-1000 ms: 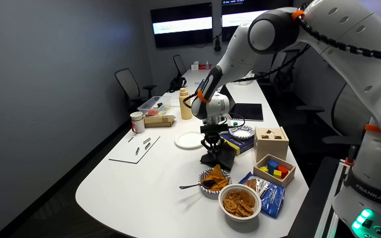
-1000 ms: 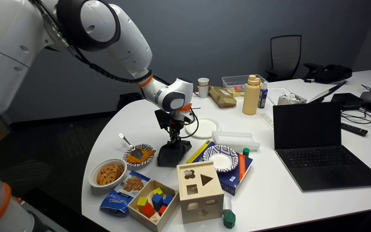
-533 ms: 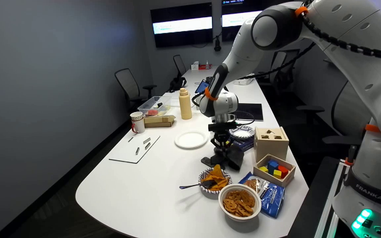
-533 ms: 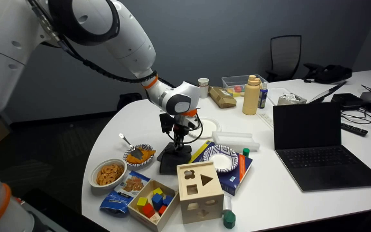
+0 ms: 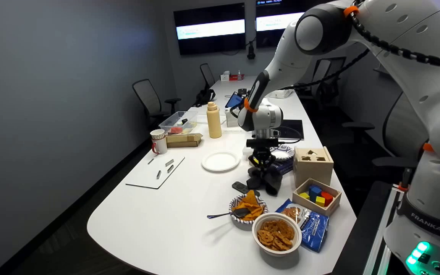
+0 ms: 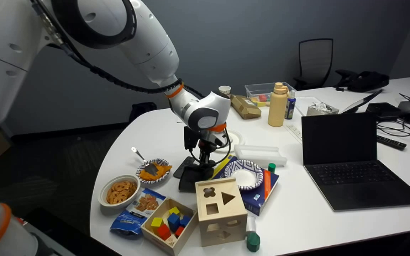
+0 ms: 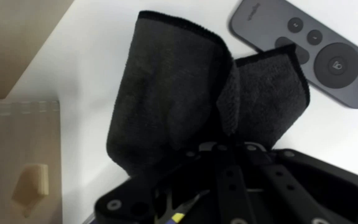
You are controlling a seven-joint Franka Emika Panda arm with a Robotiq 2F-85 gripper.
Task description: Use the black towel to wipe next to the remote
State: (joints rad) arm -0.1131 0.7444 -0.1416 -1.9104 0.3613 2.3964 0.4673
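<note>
The gripper points down, fingers pinched together. From here, left to right: gray remote on the table, black towel caught in the fingertips, a corner overlapping the remote's edge, then a wooden shape sorter.

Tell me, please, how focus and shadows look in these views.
In the wrist view, the remote looks fairly sharp, the shape box soft, the towel nearly black near the end effector; in an exterior view, the white bowl casts a shadow on the table.
</note>
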